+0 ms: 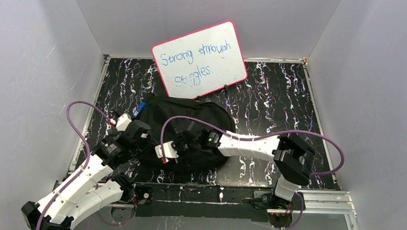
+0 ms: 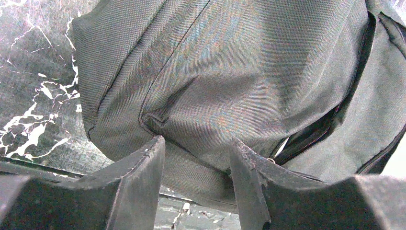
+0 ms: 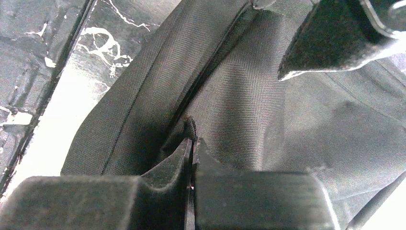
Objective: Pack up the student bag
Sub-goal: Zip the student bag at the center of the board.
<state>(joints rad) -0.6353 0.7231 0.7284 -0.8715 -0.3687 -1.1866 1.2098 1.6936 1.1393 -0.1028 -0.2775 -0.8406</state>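
Observation:
The student bag [image 1: 206,115] is a large black fabric backpack lying flat mid-table. My right gripper [image 1: 164,154] reaches across it to its near left part. In the right wrist view that gripper [image 3: 192,141] is shut, with a raised fold of the bag [image 3: 249,100] beside a seam pinched at its tips. My left gripper [image 1: 146,139] is at the bag's left side. Its jaws [image 2: 196,143] stand open, and the bag's lower edge [image 2: 215,86] lies just past the tips. A partly open zipper [image 2: 311,139] runs to the right of them.
A pink-framed whiteboard [image 1: 200,58] with blue writing leans on the back wall behind the bag. A small blue object [image 1: 138,109] lies at the bag's far left corner. Grey walls enclose the black marbled table [image 1: 275,92]. Purple cables loop over both arms.

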